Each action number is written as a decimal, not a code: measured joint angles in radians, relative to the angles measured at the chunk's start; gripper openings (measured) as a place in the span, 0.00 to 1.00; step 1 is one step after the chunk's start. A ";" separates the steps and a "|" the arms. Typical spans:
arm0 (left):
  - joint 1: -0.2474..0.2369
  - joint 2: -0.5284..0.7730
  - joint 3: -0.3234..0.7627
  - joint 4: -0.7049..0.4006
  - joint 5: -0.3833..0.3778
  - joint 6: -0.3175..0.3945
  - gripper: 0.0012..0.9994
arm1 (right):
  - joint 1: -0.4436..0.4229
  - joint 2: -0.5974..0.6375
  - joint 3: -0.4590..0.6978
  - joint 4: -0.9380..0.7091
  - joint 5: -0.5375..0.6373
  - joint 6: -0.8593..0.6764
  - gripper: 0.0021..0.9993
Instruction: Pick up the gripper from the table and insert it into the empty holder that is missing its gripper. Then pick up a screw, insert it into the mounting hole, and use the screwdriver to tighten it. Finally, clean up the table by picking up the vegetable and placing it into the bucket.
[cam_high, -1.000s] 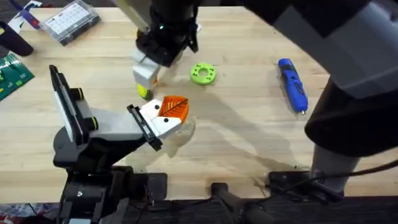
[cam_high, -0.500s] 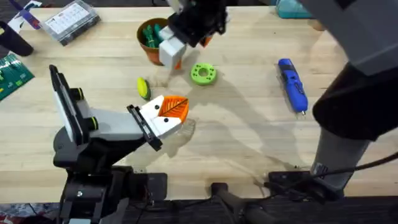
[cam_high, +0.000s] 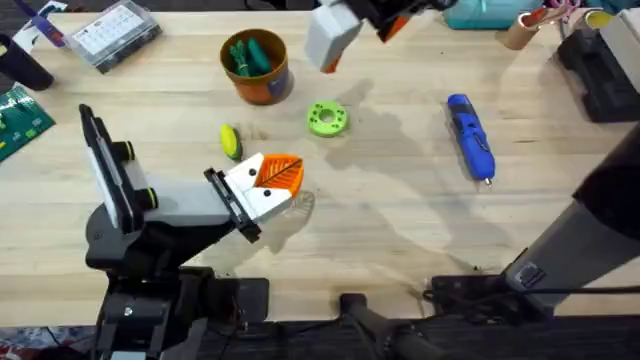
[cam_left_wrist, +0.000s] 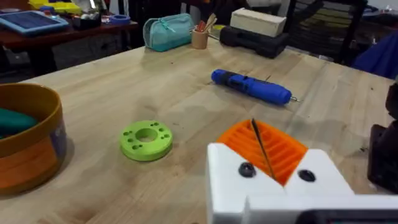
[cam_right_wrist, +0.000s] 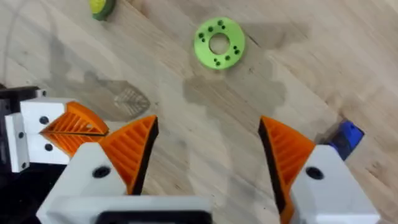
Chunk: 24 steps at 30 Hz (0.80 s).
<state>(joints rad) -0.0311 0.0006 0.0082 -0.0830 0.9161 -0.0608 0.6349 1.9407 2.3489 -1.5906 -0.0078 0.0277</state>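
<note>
No writing on any of the task's things can be read. The table (cam_high: 400, 220) is pale wood with a fine grain. The left arm, black and white with a flat black-edged panel and yellow-green ringed knobs, sits at the near left; at its tip are white wedge fingers with orange ribbed fins, its own gripper (cam_high: 270, 180). The left wrist view shows those fins (cam_left_wrist: 267, 149) pressed together, with two dark dots on the white base.

The small oblong vegetable (cam_high: 230, 141), yellow with a green end, lies on the wood just beyond the left arm's tip, near the round orange-brown bucket (cam_high: 256, 66), which holds dark green pieces. A bright green flat ring (cam_high: 326, 118) with small holes lies right of the bucket. The blue pen-shaped screwdriver (cam_high: 470, 135) lies well apart, to the right.

The right gripper (cam_right_wrist: 208, 162) hangs high above the far middle of the table, its ribbed orange pads (cam_right_wrist: 134, 149) spread wide and holding nothing.
</note>
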 joint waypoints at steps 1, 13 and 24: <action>0.000 0.000 0.000 0.000 0.000 0.000 0.02 | -0.005 -0.007 0.000 -0.006 0.004 0.000 0.99; 0.000 0.000 0.000 0.000 0.000 0.000 0.02 | -0.055 -0.086 -0.001 -0.026 0.046 0.008 0.99; 0.000 0.000 0.000 0.000 0.000 0.000 0.02 | -0.090 -0.281 -0.186 -0.021 0.113 0.063 0.99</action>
<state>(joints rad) -0.0311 0.0006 0.0082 -0.0830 0.9161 -0.0609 0.5450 1.6598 2.1633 -1.6115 0.1051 0.0909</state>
